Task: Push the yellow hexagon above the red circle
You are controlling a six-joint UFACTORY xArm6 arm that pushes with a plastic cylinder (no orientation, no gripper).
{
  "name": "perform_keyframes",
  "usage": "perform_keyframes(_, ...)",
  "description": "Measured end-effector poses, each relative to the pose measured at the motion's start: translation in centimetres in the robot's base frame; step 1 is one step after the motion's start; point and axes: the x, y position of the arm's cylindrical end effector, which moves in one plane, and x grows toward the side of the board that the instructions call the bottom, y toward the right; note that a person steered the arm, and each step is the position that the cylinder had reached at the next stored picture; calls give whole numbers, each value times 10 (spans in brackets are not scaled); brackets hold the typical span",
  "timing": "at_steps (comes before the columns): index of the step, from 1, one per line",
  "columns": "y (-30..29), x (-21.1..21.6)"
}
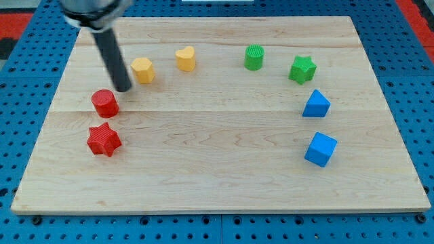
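The yellow hexagon (142,70) sits on the wooden board at the upper left. The red circle (105,103) lies below and to the left of it. My tip (124,88) rests on the board between the two, just left of and slightly below the yellow hexagon and up-right of the red circle. The rod rises from the tip toward the view's top left.
A red star (104,139) lies below the red circle. A yellow heart (186,59) is right of the hexagon. A green circle (253,57), a green star (302,69), a blue triangle (316,104) and a blue cube (320,149) stand on the right side.
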Motion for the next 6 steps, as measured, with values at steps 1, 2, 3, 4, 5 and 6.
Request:
perform_keyframes(1, 53, -12)
perform_keyframes(2, 4, -63)
perform_keyframes(3, -5, -52)
perform_keyframes(4, 3, -38)
perform_keyframes(5, -28, -38)
perform_keyframes(6, -33, -30)
